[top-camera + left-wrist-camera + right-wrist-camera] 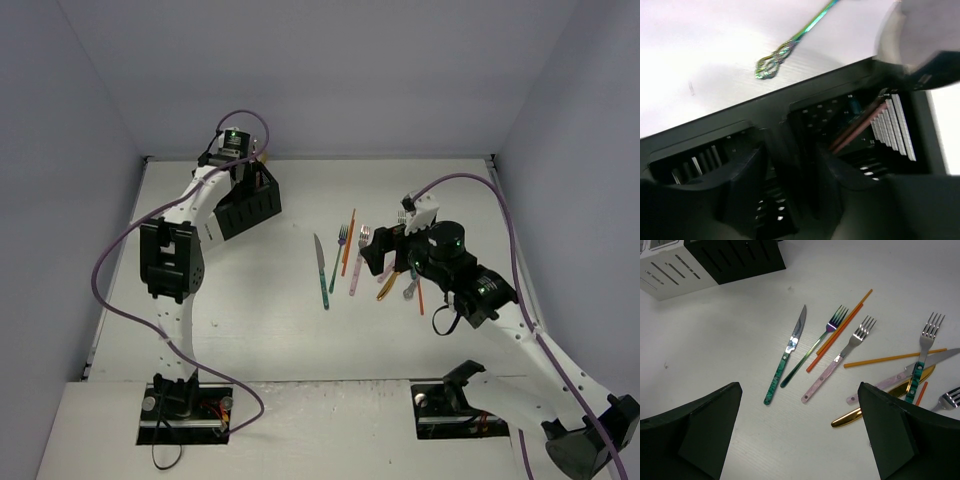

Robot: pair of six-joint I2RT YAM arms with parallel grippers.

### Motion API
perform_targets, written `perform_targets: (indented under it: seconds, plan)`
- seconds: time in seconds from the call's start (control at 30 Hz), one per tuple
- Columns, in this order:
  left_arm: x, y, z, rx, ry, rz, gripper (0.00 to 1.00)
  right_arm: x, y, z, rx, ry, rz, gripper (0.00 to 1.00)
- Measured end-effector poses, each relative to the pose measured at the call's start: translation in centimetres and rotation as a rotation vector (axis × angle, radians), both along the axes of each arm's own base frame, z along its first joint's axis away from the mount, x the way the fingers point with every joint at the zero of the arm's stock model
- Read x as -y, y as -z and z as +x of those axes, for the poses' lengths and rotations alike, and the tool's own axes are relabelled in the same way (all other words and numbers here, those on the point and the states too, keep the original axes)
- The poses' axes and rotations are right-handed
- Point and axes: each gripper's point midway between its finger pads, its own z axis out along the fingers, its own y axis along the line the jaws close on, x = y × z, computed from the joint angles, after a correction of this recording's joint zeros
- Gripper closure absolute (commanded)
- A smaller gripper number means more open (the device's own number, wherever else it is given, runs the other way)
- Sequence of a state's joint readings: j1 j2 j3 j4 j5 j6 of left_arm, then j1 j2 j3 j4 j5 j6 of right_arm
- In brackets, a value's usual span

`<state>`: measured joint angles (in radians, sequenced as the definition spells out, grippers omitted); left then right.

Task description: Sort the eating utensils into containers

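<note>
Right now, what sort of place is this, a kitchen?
Likely a robotics test booth, not a kitchen: blank walls close in a white table, a left arm and right arm are bolted at its near edge, and cutlery lies loose on it.

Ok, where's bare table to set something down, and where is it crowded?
The widest bare patch of table lies between the black caddy and the teal-handled knife, running down to the near edge. The strip along the far wall is bare. Crowded: the forks and orange sticks right of that knife, overlapping.
</note>
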<state>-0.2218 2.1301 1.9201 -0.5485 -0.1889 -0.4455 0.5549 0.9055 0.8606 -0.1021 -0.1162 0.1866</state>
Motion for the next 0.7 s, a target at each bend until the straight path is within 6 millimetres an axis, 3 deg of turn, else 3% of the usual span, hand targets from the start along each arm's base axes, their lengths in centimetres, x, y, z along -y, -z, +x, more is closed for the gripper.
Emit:
perform_targets:
  seconds: [0.1, 0.27, 0.7]
  plan:
    - [0.7, -0.3, 0.2, 0.006, 0.003, -0.019, 1.00, 0.0, -0.2, -0.1, 0.003, 0.001, 0.005, 0.00]
    - [3.4, -0.4, 0.2, -0.007, 0.089, -0.025, 1.00, 0.1, -0.3, -0.2, 0.006, 0.003, 0.011, 0.00]
    - [16.1, -0.5, -1.9, 0.004, 0.330, -0.074, 0.98, 0.7, -0.1, -1.0, 0.004, 0.014, 0.022, 0.00]
